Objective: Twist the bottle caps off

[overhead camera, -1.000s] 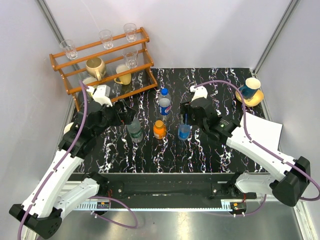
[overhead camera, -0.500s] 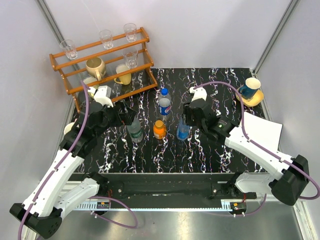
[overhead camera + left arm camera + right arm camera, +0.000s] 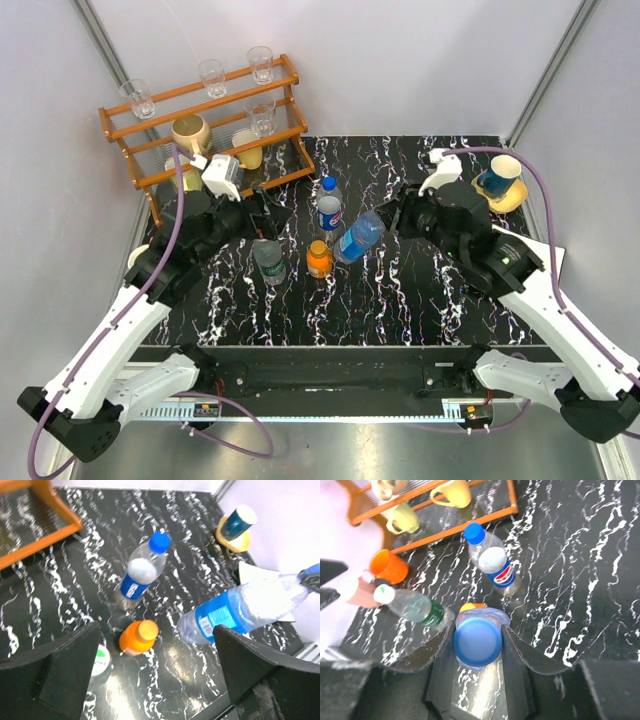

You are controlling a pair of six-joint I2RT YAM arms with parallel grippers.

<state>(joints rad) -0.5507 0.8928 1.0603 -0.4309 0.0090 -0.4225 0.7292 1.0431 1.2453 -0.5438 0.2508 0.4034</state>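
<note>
My right gripper [image 3: 477,644] is shut on the cap end of the translucent blue bottle [image 3: 358,238], which hangs tilted above the table with its base pointing left. Its blue cap [image 3: 477,641] sits between the jaws. The blue-red label bottle [image 3: 328,205], the squat orange bottle [image 3: 319,258] and the green label bottle [image 3: 268,262] stand upright with their caps on. My left gripper [image 3: 265,222] is open, hovering above the green label bottle [image 3: 100,661] and holding nothing. In the left wrist view the orange bottle [image 3: 137,636] lies between the spread jaws, far below them.
A wooden rack [image 3: 200,130] with glasses and mugs stands at the back left. A blue cup on a yellow saucer [image 3: 500,180] sits at the back right, with a white sheet [image 3: 525,260] beside it.
My right gripper closed on the blue bottle, lifted it off the table and tipped it over while drawing back to the right. The left arm shifted slightly toward the rack.
</note>
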